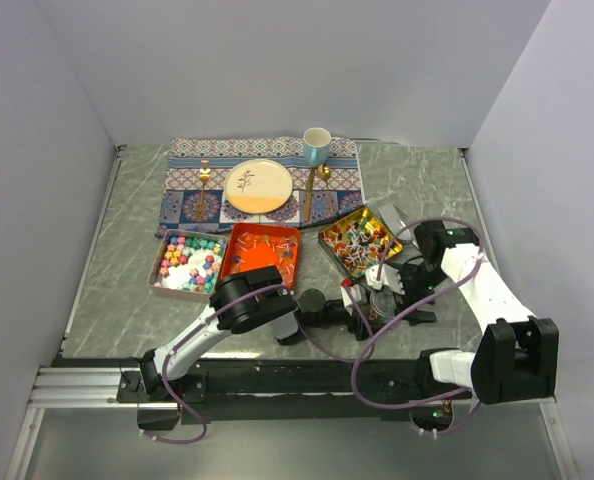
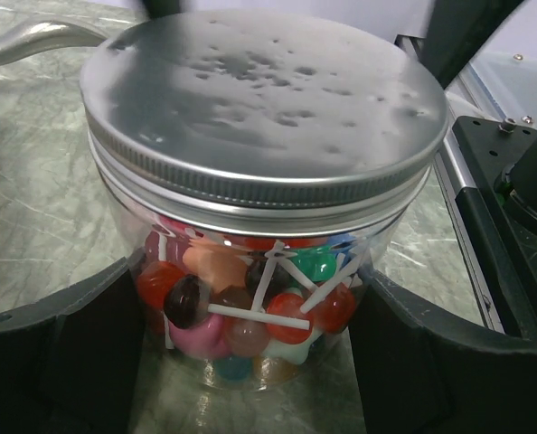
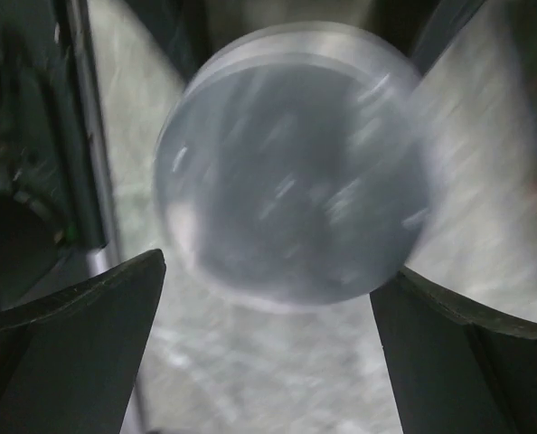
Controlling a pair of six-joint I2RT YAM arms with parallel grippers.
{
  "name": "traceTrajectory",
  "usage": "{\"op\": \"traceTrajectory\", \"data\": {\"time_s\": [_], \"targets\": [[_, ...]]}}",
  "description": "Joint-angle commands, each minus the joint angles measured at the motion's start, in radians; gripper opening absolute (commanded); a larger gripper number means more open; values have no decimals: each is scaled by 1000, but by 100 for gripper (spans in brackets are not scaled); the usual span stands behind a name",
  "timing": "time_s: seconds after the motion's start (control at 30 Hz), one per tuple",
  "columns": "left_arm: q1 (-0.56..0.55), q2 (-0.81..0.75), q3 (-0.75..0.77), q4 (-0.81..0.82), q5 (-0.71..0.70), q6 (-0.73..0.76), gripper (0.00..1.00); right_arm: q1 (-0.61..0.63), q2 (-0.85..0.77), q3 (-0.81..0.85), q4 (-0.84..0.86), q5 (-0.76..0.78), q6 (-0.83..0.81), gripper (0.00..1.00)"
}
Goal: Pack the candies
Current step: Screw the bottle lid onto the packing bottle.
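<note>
A clear jar (image 2: 359, 253) with a dented metal lid (image 2: 259, 99) on it fills the left wrist view. Inside it are mixed candies (image 2: 241, 307), round sweets among white sticks. The left gripper (image 2: 250, 276) has its fingers spread wide and pressed to the jar's sides, holding it.

In the view from above, three tins (image 1: 227, 258) at mid-frame hold pastel lumps (image 1: 187, 262), red-orange sweets (image 1: 264, 252) and lollipops (image 1: 357, 240).

The right gripper (image 3: 268, 271) hangs fully spread over the lid, touching nothing. Its wrist view is blurred, and the lid hides the jar's contents.
</note>
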Motion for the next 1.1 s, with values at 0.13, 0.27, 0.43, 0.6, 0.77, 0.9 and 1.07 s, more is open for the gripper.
{"op": "traceTrajectory", "data": {"time_s": [0.13, 0.27, 0.43, 0.6, 0.77, 0.9, 1.07], "targets": [[40, 244, -96, -242, -52, -196, 1, -200, -131, -45, -200, 195, -89, 100], [35, 241, -99, -248, -35, -185, 1, -286, -139, 99, -202, 74, -132, 100], [23, 243, -93, -248, -23, -173, 1, -275, -169, 172, -200, -116, -360, 100], [12, 238, -96, -256, -25, -164, 1, -121, -134, 140, -200, -143, -422, 100], [1, 243, -91, -267, -25, -158, 1, -24, -79, 153, -202, -155, -416, 100], [1, 241, -94, -274, -28, -155, 1, 53, -51, 158, -203, -118, -373, 100], [3, 244, -88, -282, -22, -153, 1, 82, -60, 127, -205, -77, -391, 100]]}}
